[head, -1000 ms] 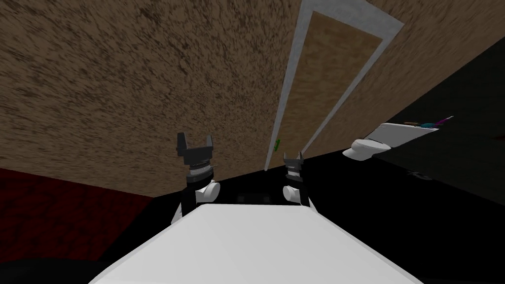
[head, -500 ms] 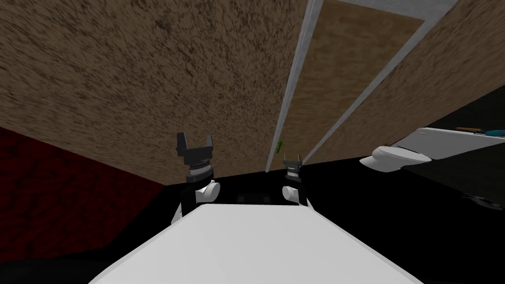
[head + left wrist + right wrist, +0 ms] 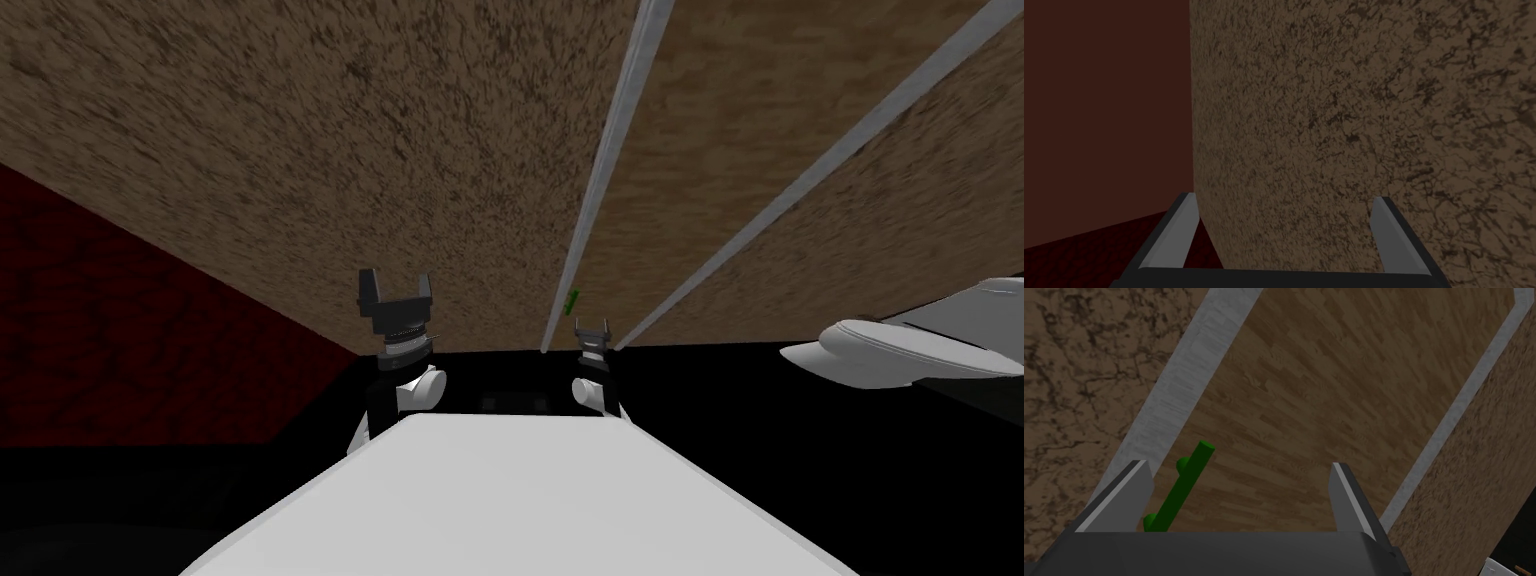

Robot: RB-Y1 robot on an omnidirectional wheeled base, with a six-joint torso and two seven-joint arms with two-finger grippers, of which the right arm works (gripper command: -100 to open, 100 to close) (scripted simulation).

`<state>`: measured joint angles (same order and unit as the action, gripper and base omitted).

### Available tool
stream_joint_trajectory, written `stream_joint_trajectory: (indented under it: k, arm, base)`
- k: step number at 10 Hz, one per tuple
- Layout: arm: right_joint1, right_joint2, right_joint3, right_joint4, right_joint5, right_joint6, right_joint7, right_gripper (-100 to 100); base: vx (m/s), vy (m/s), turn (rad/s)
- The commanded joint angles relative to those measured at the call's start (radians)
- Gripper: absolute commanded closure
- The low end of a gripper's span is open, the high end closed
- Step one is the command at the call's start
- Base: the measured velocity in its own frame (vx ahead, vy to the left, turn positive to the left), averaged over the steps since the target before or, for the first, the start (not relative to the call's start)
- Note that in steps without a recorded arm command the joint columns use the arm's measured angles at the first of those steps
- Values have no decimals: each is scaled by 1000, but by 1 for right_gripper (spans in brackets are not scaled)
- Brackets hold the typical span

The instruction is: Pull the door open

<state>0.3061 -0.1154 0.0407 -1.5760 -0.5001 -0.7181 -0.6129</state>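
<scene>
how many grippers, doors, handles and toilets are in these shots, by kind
grippers: 2, left gripper and right gripper
door: 1
green handle: 1
white toilet: 1
total: 5

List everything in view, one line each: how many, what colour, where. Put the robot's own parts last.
door: one, wood-brown, straight ahead
door frame: one, grey, around the door
handle: one, green, on the door beside the frame
wall: one, mottled brown, around the door frame
side wall: one, dark red, on the left
toilet: one, white, far right
left gripper: one, grey, open, facing the wall
right gripper: one, grey, open, pointing at the handle
</scene>
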Motion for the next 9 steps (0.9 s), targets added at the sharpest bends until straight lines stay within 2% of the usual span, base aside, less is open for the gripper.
stream_joint_trajectory:
  k: [1, 9]
  arm:
    - [-8, 3, 2, 35, -23, -11, -25, -100]
    - [-64, -7, -5, 223, -140, -60, -157, -100]
  base:
    - [7, -115, 212]
    - [-12, -120, 208]
